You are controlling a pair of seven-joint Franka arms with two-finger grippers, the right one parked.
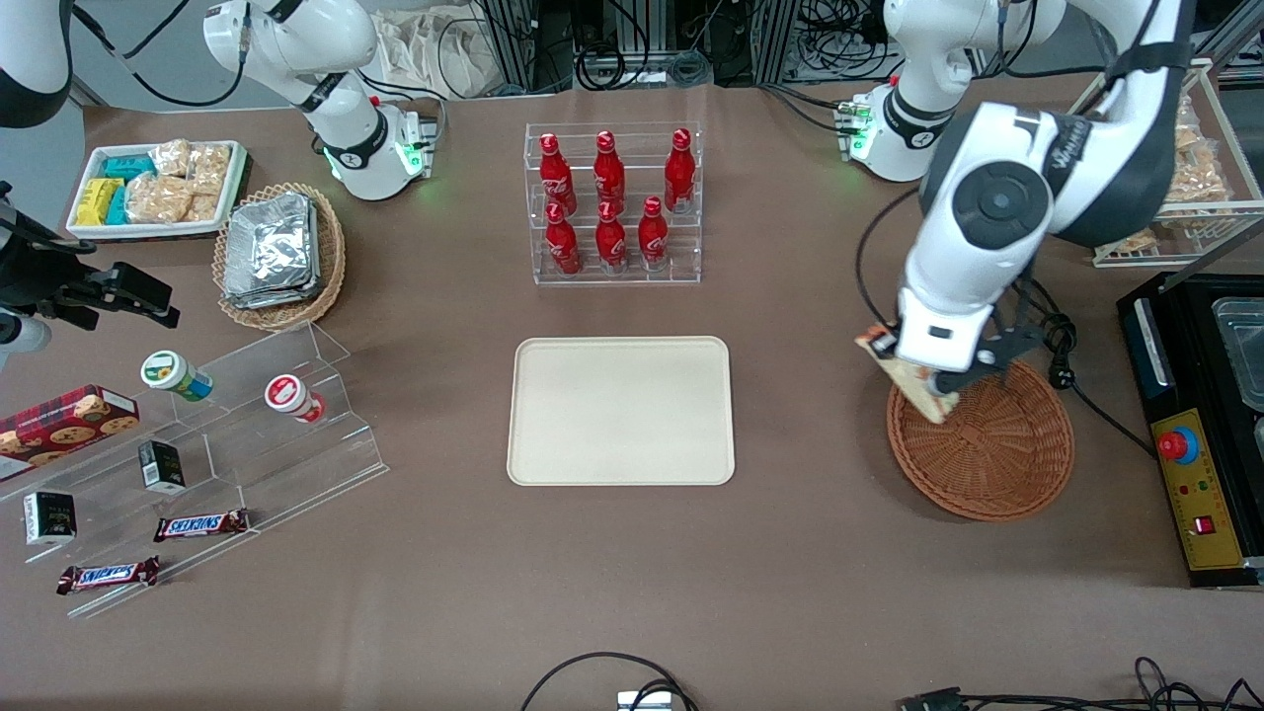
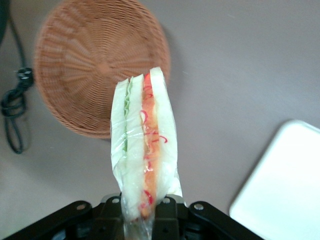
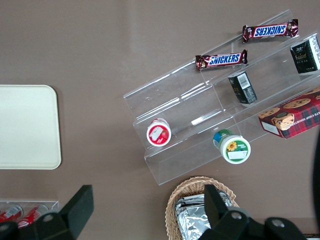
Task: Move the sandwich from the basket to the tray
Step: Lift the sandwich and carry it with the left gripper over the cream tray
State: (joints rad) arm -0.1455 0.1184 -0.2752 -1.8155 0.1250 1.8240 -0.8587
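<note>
gripper [image 2: 142, 212]: clamped on the wrapped sandwich [image 2: 145, 150], above the basket [image 1: 997, 449] rim
tray [image 1: 622, 410]: bare, well apart
risk: slick wrap, low pinch, could slip mid-carry

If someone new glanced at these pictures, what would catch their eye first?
Probably the gripper shut on the wrapped sandwich, lifted above the rim of the basket. Next, the bare tray mid-table, with a rack of red bottles farther from the camera.
</note>
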